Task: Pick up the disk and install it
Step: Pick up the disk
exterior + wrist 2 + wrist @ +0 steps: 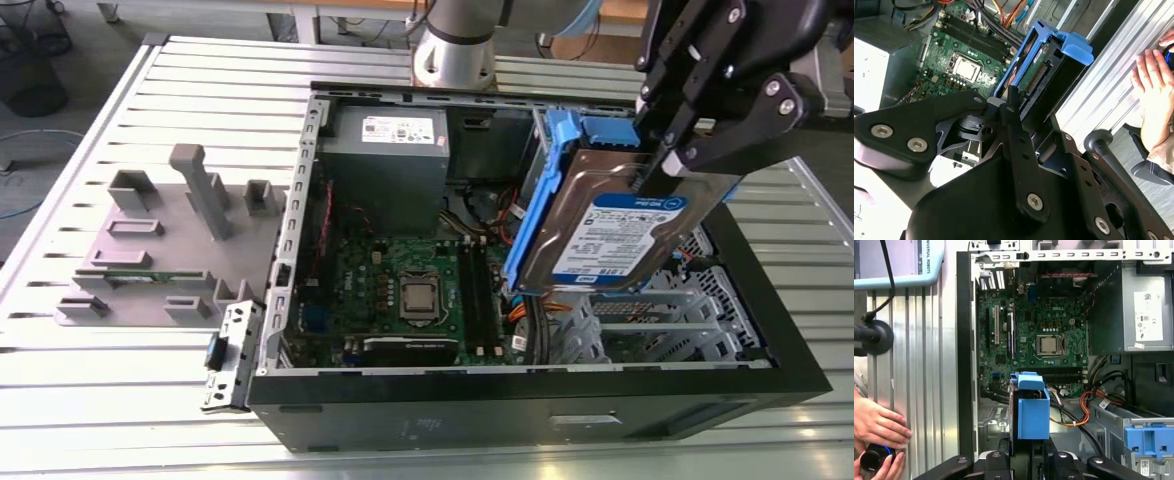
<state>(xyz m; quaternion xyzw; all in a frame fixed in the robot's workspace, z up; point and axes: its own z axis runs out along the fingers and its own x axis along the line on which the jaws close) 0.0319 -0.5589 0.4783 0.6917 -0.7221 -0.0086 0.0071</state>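
My gripper (674, 155) is shut on the disk (607, 230), a silver-grey drive with a white-and-blue label and a blue carrier frame. It hangs tilted, label toward the exterior camera, above the exterior view's right part of the open computer case (534, 385), over the drive cage. In the second wrist view the disk (1046, 65) sits edge-on between the black fingers (1013, 112), connector side showing. The first wrist view has the disk's blue frame (1032, 412) edge-on above the motherboard's edge, with the gripper (1026, 457) below it.
Inside the case are a green motherboard (414, 290), a grey power-supply box (387, 150) and orange cables (1079, 412). A blue carrier (1149, 440) sits in a bay. Grey fixtures (174, 220) stand beside the case. A person's hand (879, 425) rests on the table.
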